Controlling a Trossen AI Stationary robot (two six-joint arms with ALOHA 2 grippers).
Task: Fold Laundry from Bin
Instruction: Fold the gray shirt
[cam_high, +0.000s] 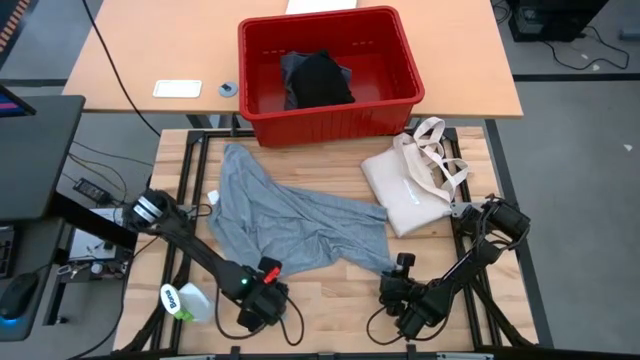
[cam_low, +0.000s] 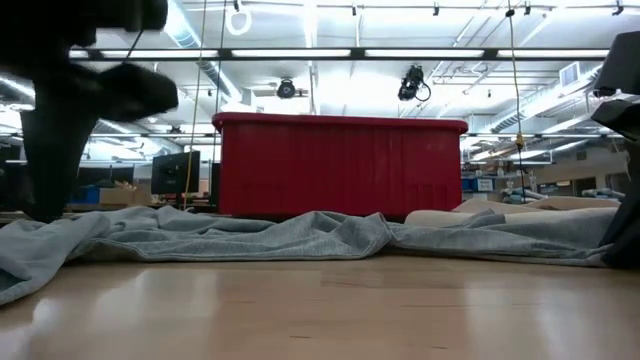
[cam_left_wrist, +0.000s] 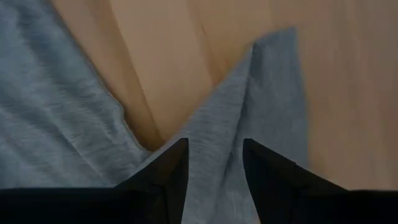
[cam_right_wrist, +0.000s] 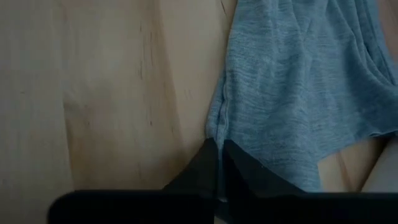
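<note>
Wooden slats make up the desk (cam_high: 330, 300) we work at, and its near edge is where both arms reach down. Nearest to us, the left gripper (cam_left_wrist: 214, 163) sits on a corner of the grey T-shirt (cam_high: 290, 220); in the left wrist view its fingers (cam_left_wrist: 171, 171) straddle a raised fold of the cloth with a gap between them, partly spread, so we cannot say the hold is firm yet. On the other side, the right gripper (cam_right_wrist: 219, 163) has its fingers pressed together on the edge of the same shirt, pinching the hem where it meets bare wood.

From above we see the shirt lying crumpled across the middle of the desk, its long axis running from the far left corner down toward the near right. The left gripper (cam_high: 262, 290) stands at the shirt's near lower edge and the right gripper (cam_high: 398, 280) at its near right tip, so each arm is at its own end of the near hem, and the bulk of the cloth lies away from both, toward the far side. We judge the next move turns on that: lifting or drawing the hem taut should spread the cloth out lengthwise.

Further off, a cream tote bag (cam_high: 410, 185) lies just beside the shirt's right end. Beyond it the red bin (cam_high: 330, 115) stands at the desk's far edge, with a black garment (cam_high: 318, 80) inside.
</note>
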